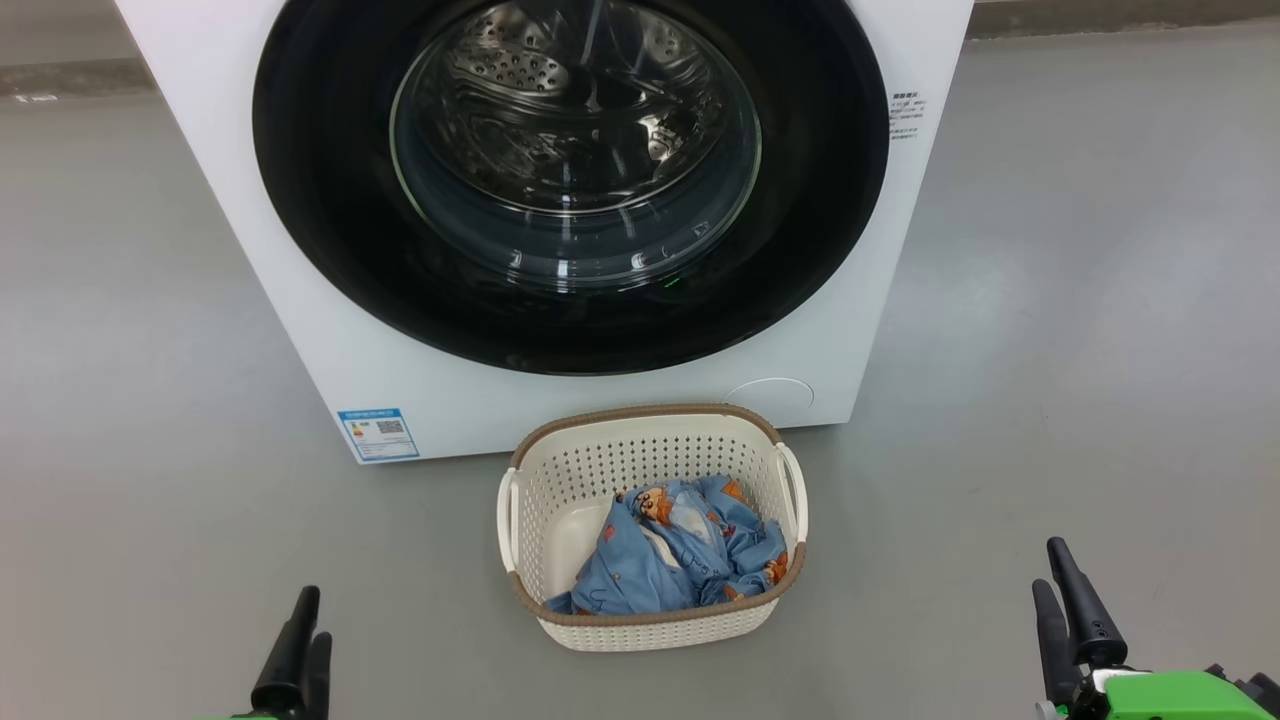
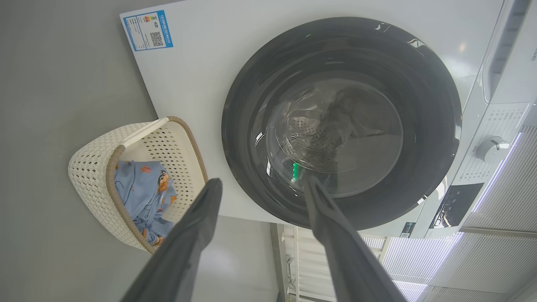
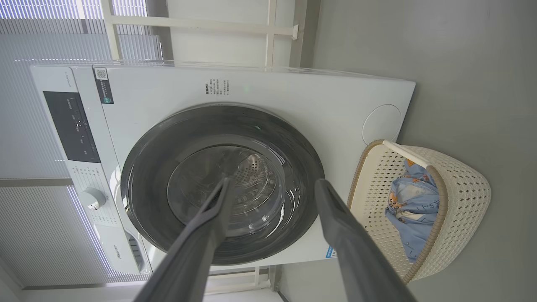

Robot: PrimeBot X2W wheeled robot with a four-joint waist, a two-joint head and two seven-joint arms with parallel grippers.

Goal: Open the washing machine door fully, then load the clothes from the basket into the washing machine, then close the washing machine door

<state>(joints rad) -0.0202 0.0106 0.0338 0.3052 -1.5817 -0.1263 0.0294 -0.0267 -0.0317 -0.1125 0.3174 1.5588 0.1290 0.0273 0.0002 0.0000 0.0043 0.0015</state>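
**Door shut, clothes in the basket, both end effectors open**

The white washing machine (image 1: 330, 330) stands on the grey floor (image 1: 1100, 350). The big, round, black washing machine door (image 1: 320, 200) is shut flat against the front. The door has a clear glass window (image 1: 575, 150) in its middle. Through it you can see the shiny drum (image 1: 510, 70) with its little holes. A small blue label (image 1: 378, 433) sits at the bottom left of the front. A round cap (image 1: 770, 392) sits at the bottom right.

The cream basket (image 1: 650, 440) has a brown rim and lots of small holes. It stands on the floor just in front of the machine, below the door and near the round cap. The light blue clothes (image 1: 680, 555) have orange-brown cartoon pictures on them. They lie bunched up inside the basket, on the side nearer the robot.

The left end effector (image 1: 313, 620) is low on the left, well apart from the basket. The right end effector (image 1: 1048, 566) is low on the right, also well apart from it. In each wrist view the two dark fingers (image 2: 201, 218) are spread wide and point at the door. Nothing is between them. Both end effectors are open and hold nothing.
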